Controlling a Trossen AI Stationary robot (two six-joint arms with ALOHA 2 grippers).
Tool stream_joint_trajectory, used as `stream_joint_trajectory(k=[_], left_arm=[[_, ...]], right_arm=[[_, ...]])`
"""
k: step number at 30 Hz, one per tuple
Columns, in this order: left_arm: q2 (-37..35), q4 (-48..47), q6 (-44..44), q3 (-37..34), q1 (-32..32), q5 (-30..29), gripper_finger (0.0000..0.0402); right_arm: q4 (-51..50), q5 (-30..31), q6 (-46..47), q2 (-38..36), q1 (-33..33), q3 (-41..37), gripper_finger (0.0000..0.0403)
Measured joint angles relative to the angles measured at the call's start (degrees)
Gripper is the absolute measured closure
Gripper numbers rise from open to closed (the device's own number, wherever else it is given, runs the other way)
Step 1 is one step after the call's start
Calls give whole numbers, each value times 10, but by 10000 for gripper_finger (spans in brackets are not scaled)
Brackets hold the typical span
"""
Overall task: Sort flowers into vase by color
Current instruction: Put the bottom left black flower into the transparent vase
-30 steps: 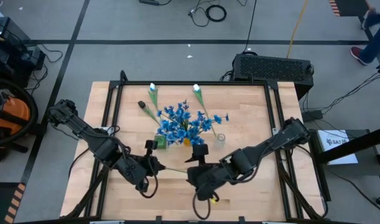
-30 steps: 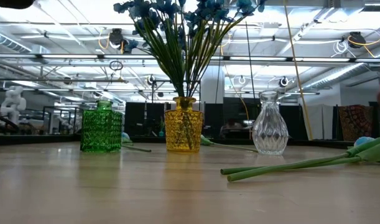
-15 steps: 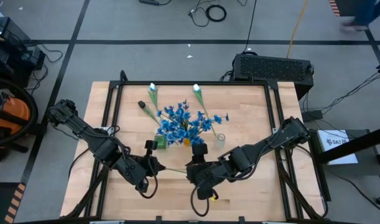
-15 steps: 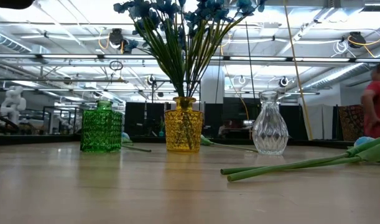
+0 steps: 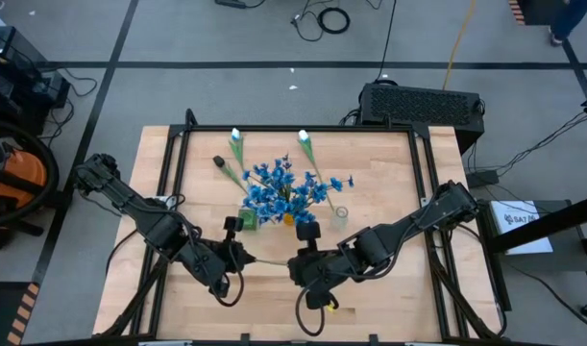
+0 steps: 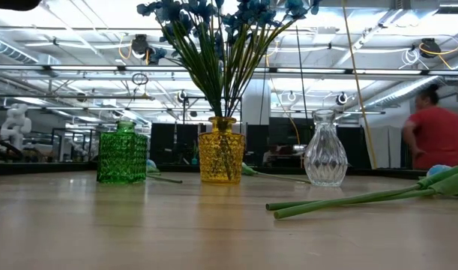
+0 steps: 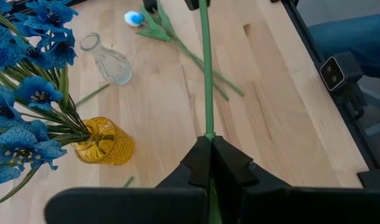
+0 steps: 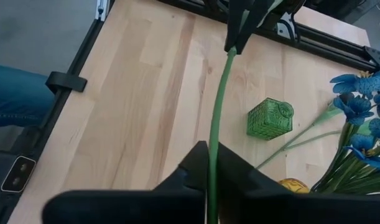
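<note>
At the near edge of the table point(image 5: 389, 288), both grippers grip 1 green stem point(image 5: 270, 262) that spans the gap between them. The left gripper point(image 5: 243, 258) is pinched tight on one end of the stem, and the right gripper point(image 5: 295, 266) is clamped on the other end; each wrist view shows its own dark fingers pressed together around the thin green line, with the other arm's fingers holding it farther off. This looks like a handover: 2 grips on 1 flower, with no release yet. Which colour the bloom is cannot be told, since it is hidden by the arms.

The next move, as I judge it, calls for 1 gripper to let go so the other can carry the stem to the vase that matches it. Pulling while both hold could bend or snap it.

Farther in stand 3 vases in a row: the green vase point(image 6: 122, 154), the yellow vase point(image 6: 221, 150) packed with blue flowers point(image 5: 279, 187), and the clear vase point(image 6: 324, 150), which is empty. Behind them 2 pale tulip buds point(image 5: 304, 137) and 1 dark bud point(image 5: 218, 161) lie flat near the far edge.

Open wood lies between the arms and the vases. The spread blue heads crowd the air above the yellow vase, so an approach to the green or clear one is better made from the side.
</note>
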Motion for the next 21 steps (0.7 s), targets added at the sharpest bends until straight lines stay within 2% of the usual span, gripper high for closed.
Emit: stream_joint_trajectory(k=[3,8,14,21], left_arm=[[0,0,-1,0,0,0,374],[0,4,-1,0,0,-3,325],[0,39,4,0,0,-47,268],[0,30,21,17,-7,-81,249]], right_arm=[[-1,0,0,0,0,0,398],[-15,0,8,0,0,0,401],[-39,-1,14,0,0,0,402],[-60,-1,21,-3,3,0,402]])
